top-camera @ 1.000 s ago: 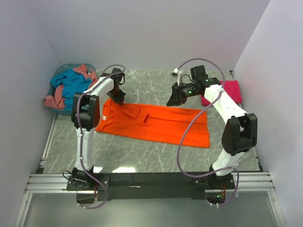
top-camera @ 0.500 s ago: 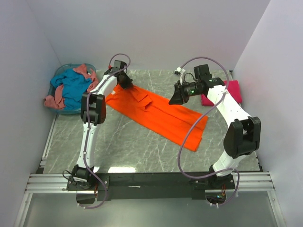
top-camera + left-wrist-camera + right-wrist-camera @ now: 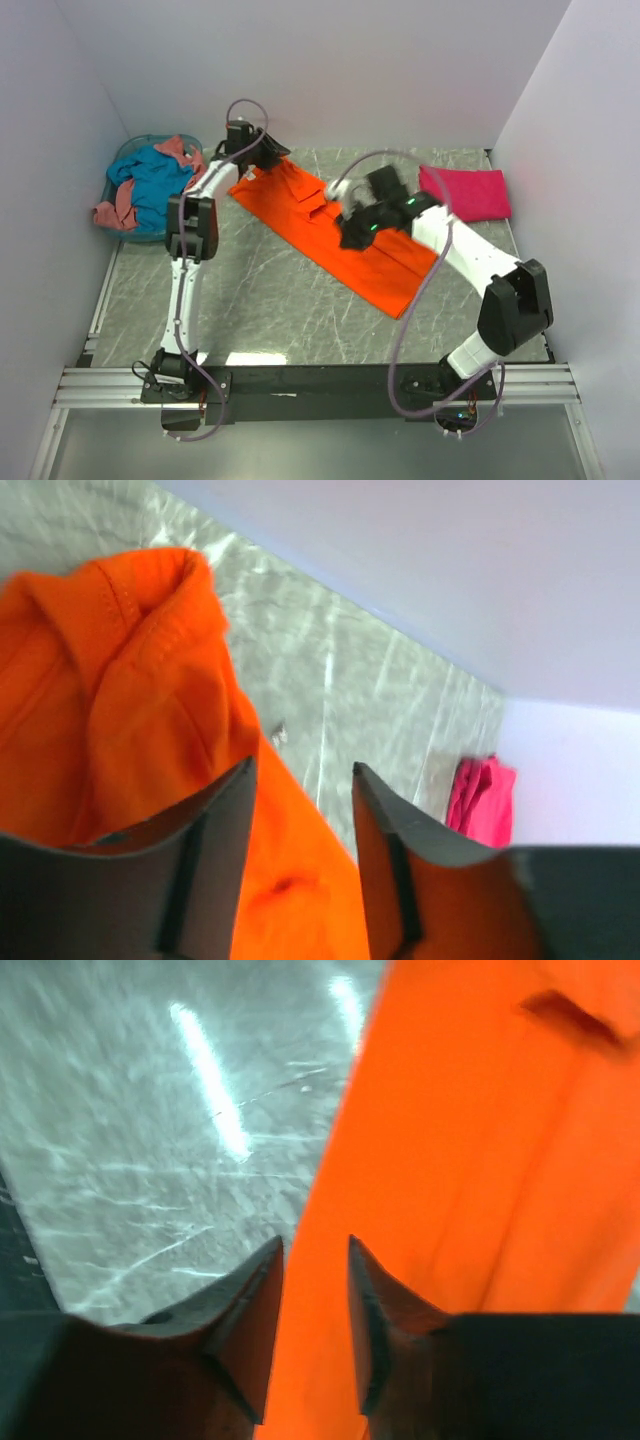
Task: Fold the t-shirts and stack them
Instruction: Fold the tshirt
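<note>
Shirt (image 3: 340, 230) lies mid-table (basket (image 3: 125, 228) far left).

The table (image 3: 260, 300) has a grey marble-like top with white veins. Plain white walls (image 3: 330, 70) close it at the back and both sides. A metal rail (image 3: 320, 385) runs along the near edge.

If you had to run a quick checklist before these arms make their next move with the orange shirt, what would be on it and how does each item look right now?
1. Orange shirt lying flat: not ok, bunched at its far end.
2. Left gripper holding cloth: cannot tell; cloth sits between its spread fingers, contact unclear.
3. Right gripper free of cloth: ok, open above the shirt's edge.
4. Stack spot ready: ok, the folded magenta shirt lies apart at far right.
5. Other shirts out of the way: ok, the teal shirt and salmon shirt are heaped in the basket.
</note>
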`<move>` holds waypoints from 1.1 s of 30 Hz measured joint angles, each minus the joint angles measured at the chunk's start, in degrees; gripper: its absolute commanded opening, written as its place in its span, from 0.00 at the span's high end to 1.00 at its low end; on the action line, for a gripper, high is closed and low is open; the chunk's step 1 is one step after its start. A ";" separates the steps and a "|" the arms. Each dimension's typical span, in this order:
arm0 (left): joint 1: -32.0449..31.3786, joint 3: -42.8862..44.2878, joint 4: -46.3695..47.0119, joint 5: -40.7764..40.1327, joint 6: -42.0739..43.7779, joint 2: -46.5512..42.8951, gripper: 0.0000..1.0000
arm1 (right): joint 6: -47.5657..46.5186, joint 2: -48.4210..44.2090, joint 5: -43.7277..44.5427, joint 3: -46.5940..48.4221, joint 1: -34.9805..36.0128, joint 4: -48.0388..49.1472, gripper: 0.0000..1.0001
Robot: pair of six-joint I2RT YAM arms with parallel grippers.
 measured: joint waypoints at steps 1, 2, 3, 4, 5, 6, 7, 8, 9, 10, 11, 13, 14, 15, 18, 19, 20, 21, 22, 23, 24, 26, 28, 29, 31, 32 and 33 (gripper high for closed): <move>0.46 -2.84 0.33 0.42 1.22 -2.69 0.48 | -0.70 -0.66 3.28 -1.62 3.61 1.38 0.53; 0.81 -5.88 0.07 0.52 2.93 -6.05 0.47 | -1.25 -1.07 6.62 -3.02 7.32 2.54 0.50; 1.18 -8.37 -0.44 0.44 4.61 -9.40 0.43 | -1.81 -1.18 9.55 -4.17 10.82 3.76 0.49; 1.60 -10.69 -0.85 0.28 6.56 -13.11 0.42 | -2.27 -1.09 11.56 -4.85 13.33 4.42 0.49; 1.86 -13.09 -0.83 -0.39 9.16 -17.49 0.39 | -2.43 -0.74 14.51 -5.35 16.06 5.05 0.49; 2.01 -15.50 -1.20 -1.29 11.43 -21.57 0.38 | -2.54 0.00 17.53 -5.44 18.08 5.57 0.49; 2.03 -19.19 -1.07 -3.15 14.23 -27.56 0.35 | -2.56 0.87 20.22 -5.42 19.43 6.67 0.49; 1.99 -22.73 -1.14 -4.74 16.81 -33.64 0.29 | -2.56 2.03 22.84 -5.38 20.33 7.78 0.49; 1.88 -26.05 -1.29 -6.40 19.21 -39.65 0.24 | -2.51 3.43 25.27 -5.35 20.87 8.76 0.49; 1.77 -29.07 -0.79 -8.33 20.90 -44.96 0.17 | -2.45 4.96 27.52 -5.31 21.20 9.51 0.49; 1.77 -32.46 -0.39 -10.32 22.62 -51.36 0.05 | -2.40 6.58 29.42 -5.31 21.62 10.12 0.50; 2.12 -39.95 0.85 -13.66 24.85 -63.34 0.04 | -2.34 9.25 32.81 -5.33 22.23 10.62 0.50; 2.84 -43.28 1.36 -14.27 25.27 -68.65 0.04 | -2.25 10.32 34.23 -5.38 22.75 10.73 0.50; 4.07 -47.34 1.77 -14.64 25.57 -74.10 0.04 | -2.16 11.10 35.65 -5.44 23.47 10.73 0.50; 9.16 -58.88 2.34 -14.91 25.83 -86.84 0.05 | -1.53 12.02 38.66 -5.90 26.12 10.95 0.52; 10.05 -62.49 2.05 -14.97 25.92 -89.85 0.04 | -1.29 12.13 39.74 -6.10 26.82 11.15 0.52; 10.16 -65.77 1.25 -14.75 26.10 -92.35 0.05 | -1.11 12.37 40.54 -6.14 27.39 11.21 0.52; 10.03 -69.07 0.46 -14.47 26.47 -94.51 0.05 | -0.85 12.96 41.53 -6.14 28.06 11.52 0.53; 9.90 -71.76 -0.83 -14.16 26.67 -95.84 0.05 | -0.70 13.70 42.40 -6.14 28.48 11.98 0.53; 9.79 -74.64 -2.97 -13.86 26.95 -97.33 0.05 | -0.50 14.64 43.17 -6.14 28.65 12.26 0.54; 9.77 -76.46 -4.37 -13.77 27.12 -98.14 0.06 | -0.31 15.58 43.78 -6.14 28.65 12.37 0.54; 9.77 -80.00 -8.52 -13.94 28.39 -100.74 0.05 | 0.24 17.92 45.48 -6.16 28.63 12.48 0.55; 9.77 -81.61 -11.47 -14.88 29.57 -103.36 0.06 | 0.44 18.93 47.80 -6.05 28.63 13.29 0.57; 9.77 -82.09 -12.61 -15.72 30.47 -105.15 0.06 | 0.61 19.23 48.63 -5.99 28.59 13.64 0.58; 9.75 -82.55 -14.19 -16.90 32.04 -108.61 0.06 | 0.74 19.74 50.40 -5.97 28.65 14.34 0.60; 9.75 -82.79 -14.36 -17.33 32.79 -110.29 0.06 | 0.81 19.98 51.19 -5.92 28.65 14.64 0.62; 9.75 -83.27 -14.32 -17.79 33.44 -112.02 0.06 | 0.83 20.20 51.93 -5.92 28.65 14.97 0.63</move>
